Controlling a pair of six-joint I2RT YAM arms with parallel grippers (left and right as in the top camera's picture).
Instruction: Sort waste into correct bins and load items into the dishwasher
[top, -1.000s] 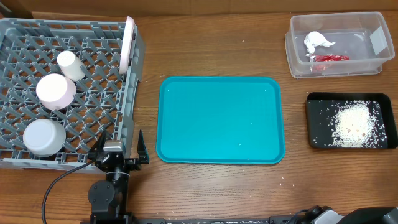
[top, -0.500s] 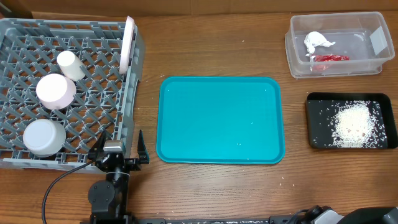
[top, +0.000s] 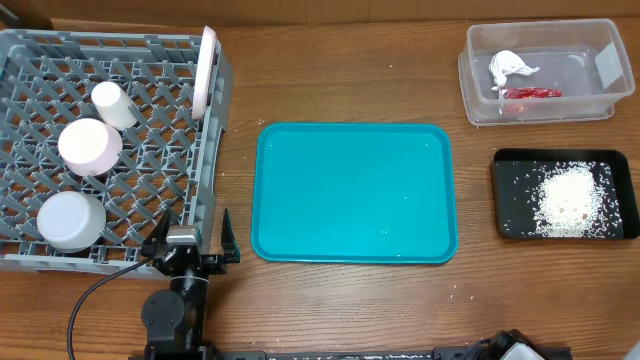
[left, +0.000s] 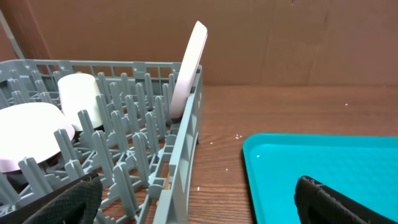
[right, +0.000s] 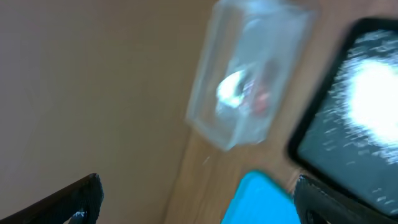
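In the table's 2 o'clock corner, seen from overhead, the clear plastic tub (top: 545, 112) holds both pieces of waste. The crumpled white tissue wad (top: 511, 66) lies inside it, with the crinkled red wrapper (top: 530, 93) just at its 5 o'clock side.

Across the table, at 9 to 10 o'clock, the grey dish rack (top: 150, 70) carries four items. A pinkish-backed plate (top: 208, 70) stands on edge against the rack's 3 o'clock wall. A small white cup (top: 112, 104) lies on the lattice, and at its 7 o'clock side sits a round pinkish-white dish (top: 88, 145). Toward the rack's 7 o'clock corner is a pale upturned bowl (top: 70, 220).

The teal tray (top: 355, 190) occupies the centre of the wooden table (top: 340, 80). A black tray (top: 510, 225) of loose white grains (top: 568, 195) sits at 3 o'clock, below the tub.

The left gripper (top: 195, 224) is at the rack's 5 o'clock corner, its fingers spread wide and holding nothing. Its wrist camera looks along the rack wall toward the standing plate.

The right gripper (right: 196, 202) appears only in its own blurred wrist view. Its jaws are likewise parted and empty, with the tub and black tray smeared beyond.
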